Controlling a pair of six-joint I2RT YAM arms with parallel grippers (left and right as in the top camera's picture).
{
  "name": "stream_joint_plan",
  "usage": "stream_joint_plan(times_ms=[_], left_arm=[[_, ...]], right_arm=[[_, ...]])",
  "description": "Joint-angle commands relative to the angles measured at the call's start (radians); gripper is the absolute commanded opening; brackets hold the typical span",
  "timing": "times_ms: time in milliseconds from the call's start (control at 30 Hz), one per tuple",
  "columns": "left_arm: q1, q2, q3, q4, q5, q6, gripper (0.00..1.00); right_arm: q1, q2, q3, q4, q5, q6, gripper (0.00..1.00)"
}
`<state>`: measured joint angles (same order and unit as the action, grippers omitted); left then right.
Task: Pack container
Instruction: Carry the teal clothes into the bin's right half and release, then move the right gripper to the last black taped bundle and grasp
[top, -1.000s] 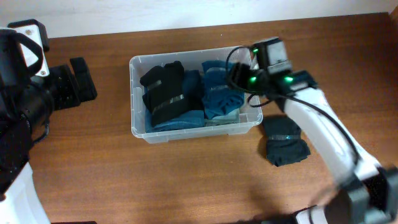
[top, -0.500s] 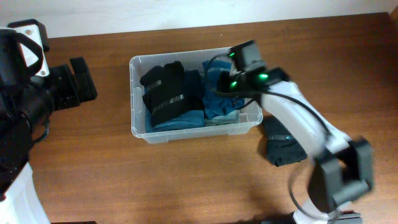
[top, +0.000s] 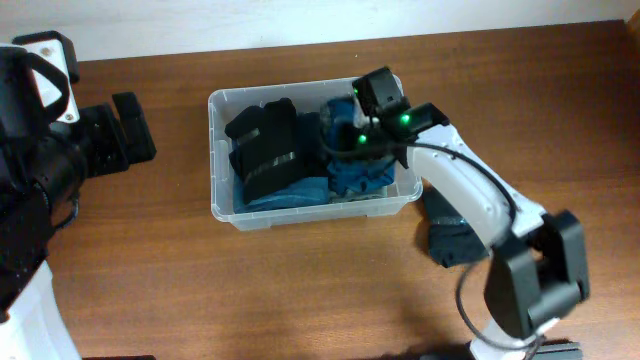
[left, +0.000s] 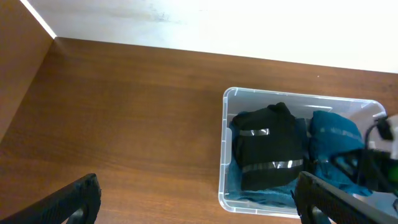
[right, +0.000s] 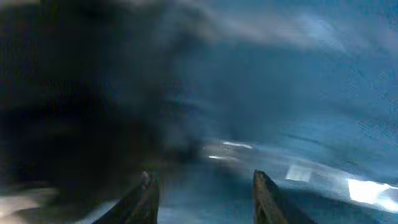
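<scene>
Hanging inside the container (top: 216, 150), your right claw (top: 338, 147) is sitting low over the teal cloth (top: 352, 178) that is filling the tub's right half. Its jaws are standing partway apart. The wrist camera is showing nothing clamped between them, only blurred blue fabric just beyond the tips. Whether those tips are touching the cloth, the blur is not letting anyone say. The white arm (top: 470, 190) behind the claw is arching in over the tub's right rim, with green lights glowing near the wrist.

The container is resting on the wooden table (top: 300, 290), toward the far side and between your two arms, its long sides running left to right. A black bundle (top: 262, 150) with pale bands is lying in its left half, on top of more blue fabric and just beside the teal pile.

Your left claw (left: 196, 186) is hovering well apart from the tub, off its left end, with its jaws spread wide and nothing between them. Its camera is looking across the wood toward the container's left short wall.

Outside the tub, a dark bundle (top: 455, 238) is lying on the table near the container's front right corner, partly under your right arm.
</scene>
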<state>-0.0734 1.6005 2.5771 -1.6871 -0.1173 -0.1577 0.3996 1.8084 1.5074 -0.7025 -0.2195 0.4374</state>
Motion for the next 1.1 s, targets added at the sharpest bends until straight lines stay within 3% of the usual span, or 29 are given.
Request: stream_joint_plan(times_ms=[0,200,433,567,733,900,1067], left_arm=[[0.0,-0.01,0.007,0.0,-0.011,0.005,0.99],[0.0,-0.01,0.007,0.0,-0.011,0.005,0.99],[0.0,-0.01,0.007,0.0,-0.011,0.005,0.99],[0.0,-0.01,0.007,0.0,-0.011,0.005,0.99],[0.0,-0.01,0.007,0.0,-0.011,0.005,1.0],[0.0,-0.01,0.007,0.0,-0.011,0.005,1.0],[0.0,-0.01,0.007,0.0,-0.011,0.005,0.99]], right_arm=[[0.121,-0.104,0.084,0.085,-0.08,-0.042,0.43],[0.243,-0.011,0.084,0.218,-0.003,-0.036,0.38],[0.193,0.222,0.084,0.237,0.04,-0.03,0.37],[0.161,0.295,0.084,0.223,-0.093,-0.038,0.37],[0.162,0.196,0.107,0.187,-0.145,-0.041,0.56],[0.147,-0.029,0.152,0.089,-0.014,-0.037,0.76],[0.014,-0.266,0.156,-0.043,0.041,-0.029,0.94]])
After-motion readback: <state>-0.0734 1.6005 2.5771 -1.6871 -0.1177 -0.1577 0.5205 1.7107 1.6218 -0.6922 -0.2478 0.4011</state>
